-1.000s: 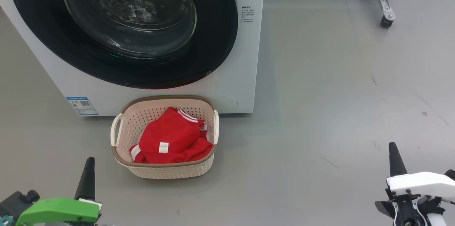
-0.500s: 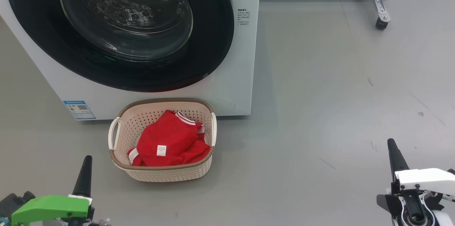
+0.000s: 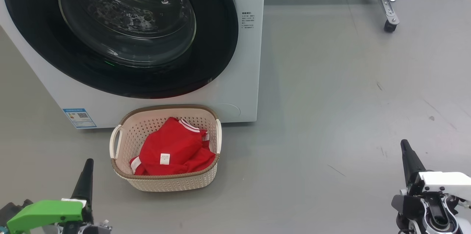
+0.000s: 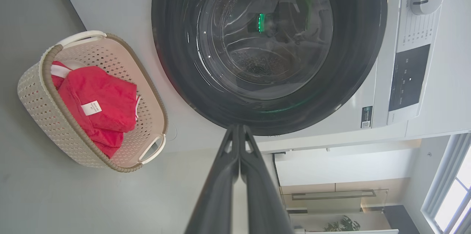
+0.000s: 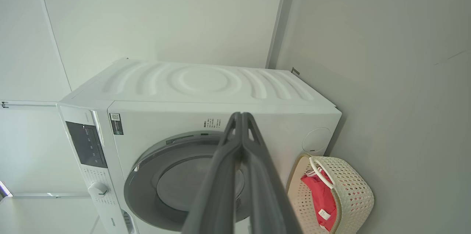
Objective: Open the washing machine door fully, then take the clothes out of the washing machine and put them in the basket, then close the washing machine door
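The washing machine door is sitting shut on the washing machine; the clothes are lying in the basket, which is standing on the floor just in front of it; the left tool and right tool are hovering well apart, each with its fingers pressed together, gripping nothing.

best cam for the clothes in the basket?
Head view: it looks down into the basket, so the red clothes lie open, white tag and striped trim included. Left wrist view shows them clearly too, turned sideways, part behind the near rim. Right wrist view gives a narrow red strip inside the basket's rim.
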Tool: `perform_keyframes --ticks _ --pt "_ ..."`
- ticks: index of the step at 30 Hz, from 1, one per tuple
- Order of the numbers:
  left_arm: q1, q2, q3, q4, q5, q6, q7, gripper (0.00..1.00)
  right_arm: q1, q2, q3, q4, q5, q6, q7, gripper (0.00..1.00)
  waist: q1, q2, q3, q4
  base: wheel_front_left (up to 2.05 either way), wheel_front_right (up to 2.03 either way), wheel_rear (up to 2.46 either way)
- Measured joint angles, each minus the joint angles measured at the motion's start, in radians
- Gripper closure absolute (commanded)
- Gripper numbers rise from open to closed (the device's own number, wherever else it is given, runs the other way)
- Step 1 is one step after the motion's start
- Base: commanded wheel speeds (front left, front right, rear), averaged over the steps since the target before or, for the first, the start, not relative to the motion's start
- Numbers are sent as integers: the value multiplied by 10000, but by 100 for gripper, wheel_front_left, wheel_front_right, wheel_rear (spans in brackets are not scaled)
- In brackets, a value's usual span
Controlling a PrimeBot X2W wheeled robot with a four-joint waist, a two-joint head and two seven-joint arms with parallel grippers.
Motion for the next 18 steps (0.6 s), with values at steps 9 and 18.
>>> perform_keyframes --ticks 9,18 --pt "-58 -58 75 81 -481 0 107 100 -102 -36 -33 121 554 84 115 100 0 0 -28 -32 0 0 0" --pt "-78 -59 81 125 -481 0 107 100 -136 -36 -38 146 554 84 115 100 0 0 -29 -32 0 0 0"
